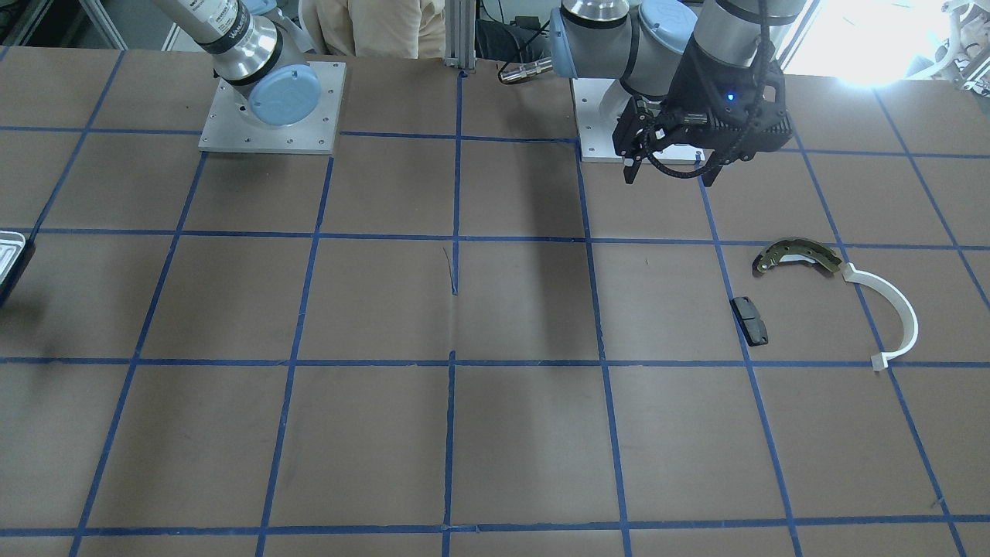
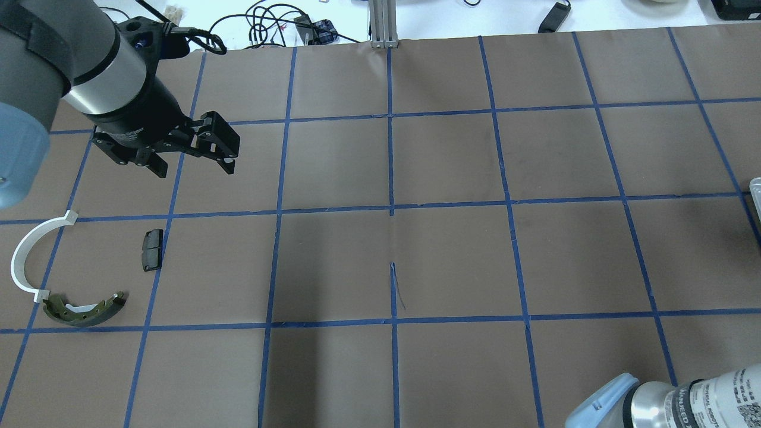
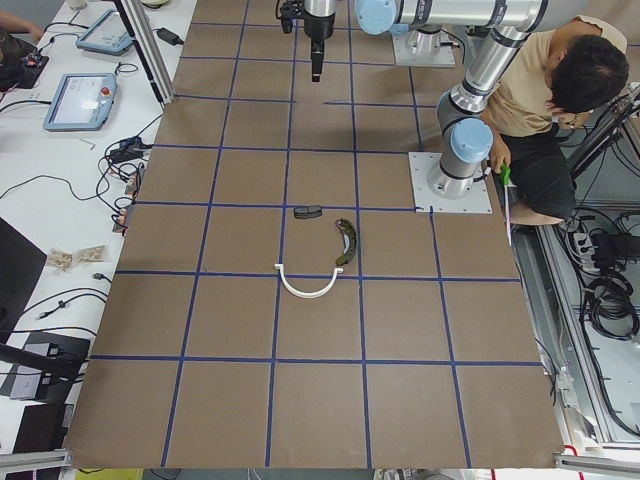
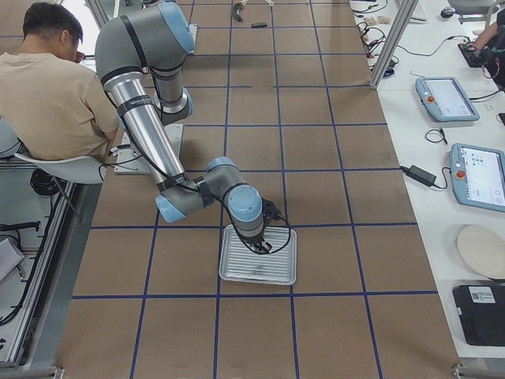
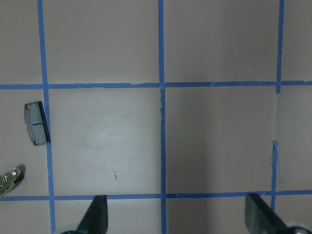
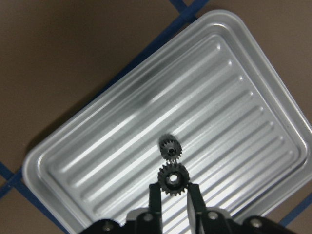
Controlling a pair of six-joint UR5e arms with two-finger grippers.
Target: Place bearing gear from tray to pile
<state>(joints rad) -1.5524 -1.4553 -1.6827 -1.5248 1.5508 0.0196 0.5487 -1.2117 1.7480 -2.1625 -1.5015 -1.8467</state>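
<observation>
My right gripper [image 6: 173, 195] is shut on the small dark bearing gear [image 6: 173, 178] just above the ridged pale tray [image 6: 122, 136]. A smaller toothed dark shape sits right beyond the gear; I cannot tell whether it is part of it or a reflection. The exterior right view shows this gripper over the tray [image 4: 237, 270]. The pile lies on the robot's left side: olive brake shoe [image 2: 83, 309], white plastic arc [image 2: 27, 255] and black pad [image 2: 152, 249]. My left gripper [image 2: 196, 168] hangs open and empty above the table, just beyond the pad.
The table is brown with a blue tape grid. A tray corner shows at the edge of the overhead view [image 2: 755, 193] and of the front view [image 1: 11, 259]. A seated person [image 4: 55, 87] is beside the robot bases. Side benches hold tablets and cables.
</observation>
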